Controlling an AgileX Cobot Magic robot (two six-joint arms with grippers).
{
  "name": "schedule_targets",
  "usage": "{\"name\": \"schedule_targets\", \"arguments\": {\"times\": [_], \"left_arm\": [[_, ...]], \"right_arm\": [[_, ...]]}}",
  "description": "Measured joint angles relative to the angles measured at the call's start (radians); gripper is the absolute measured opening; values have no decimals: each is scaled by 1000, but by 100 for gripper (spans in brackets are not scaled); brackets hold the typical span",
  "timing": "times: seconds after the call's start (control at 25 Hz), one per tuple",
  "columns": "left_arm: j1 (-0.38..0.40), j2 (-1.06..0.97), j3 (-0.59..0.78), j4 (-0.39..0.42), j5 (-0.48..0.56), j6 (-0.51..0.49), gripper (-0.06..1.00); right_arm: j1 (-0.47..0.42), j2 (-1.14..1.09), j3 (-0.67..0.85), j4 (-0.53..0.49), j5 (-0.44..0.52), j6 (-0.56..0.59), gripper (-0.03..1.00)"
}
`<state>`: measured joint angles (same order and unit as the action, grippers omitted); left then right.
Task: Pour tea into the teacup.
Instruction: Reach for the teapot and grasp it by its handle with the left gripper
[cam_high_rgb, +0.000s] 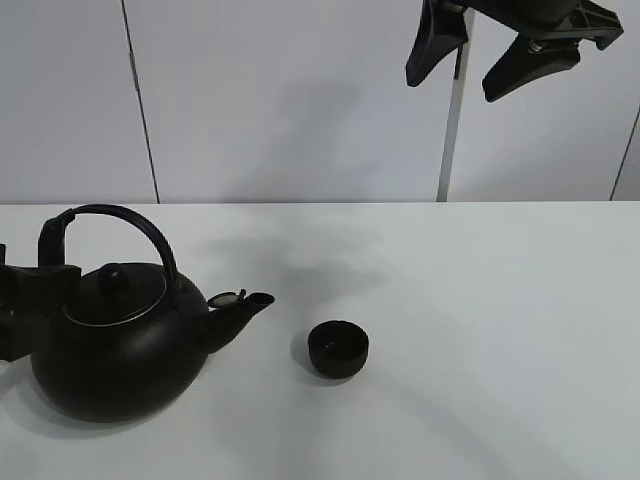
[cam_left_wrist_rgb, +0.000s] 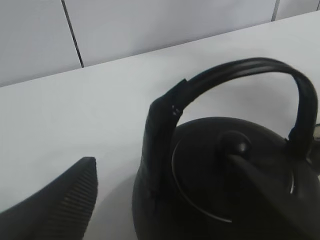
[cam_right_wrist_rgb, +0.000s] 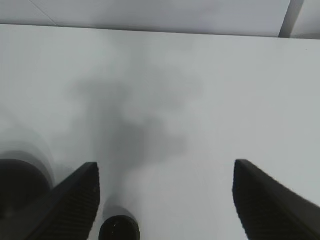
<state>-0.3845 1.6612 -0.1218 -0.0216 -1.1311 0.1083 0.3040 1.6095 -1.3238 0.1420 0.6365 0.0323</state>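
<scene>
Teacup (cam_high_rgb: 338, 348) sits upright on the white table (cam_high_rgb: 480, 290), about mid-table L-to-R and toward the near edge. It's just right of the kettle (cam_high_rgb: 110, 345), whose spout (cam_high_rgb: 240, 312) points at it. There's a bare gap of table between spout tip and cup, so no contact. Cup's inside looks dark; can't tell if there's liquid in it.

Kettle stands upright at the left w/ lid on and arched handle (cam_high_rgb: 120, 225) up.

L gripper (cam_high_rgb: 40, 285) is at the far-left edge, right at the left foot of the handle. Its jaws are spread. In the left wrist view one ribbed finger (cam_left_wrist_rgb: 65, 202) stands clear of the handle w/ table showing between them (the other finger blends into the black kettle body and is hard to make out). Nothing is clamped.

R gripper (cam_high_rgb: 455, 82) hangs high over the far right, well above the table. Its jaws are wide apart and hold nothing. Its wrist cam looks down on the teacup, which sits near one finger (cam_right_wrist_rgb: 75, 200), w/ a blurred edge of the kettle beside it.
</scene>
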Motion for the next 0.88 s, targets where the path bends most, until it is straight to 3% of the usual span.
{"name": "schedule_targets", "arguments": {"times": [0.6,0.88], "left_arm": [[27,13,-67,-25,-8,0,47],[61,14,-67,22,-8,-5,46]], "right_arm": [[0,0,2,25,30,0,51],[0,0,2,58,53,0,51]]}}
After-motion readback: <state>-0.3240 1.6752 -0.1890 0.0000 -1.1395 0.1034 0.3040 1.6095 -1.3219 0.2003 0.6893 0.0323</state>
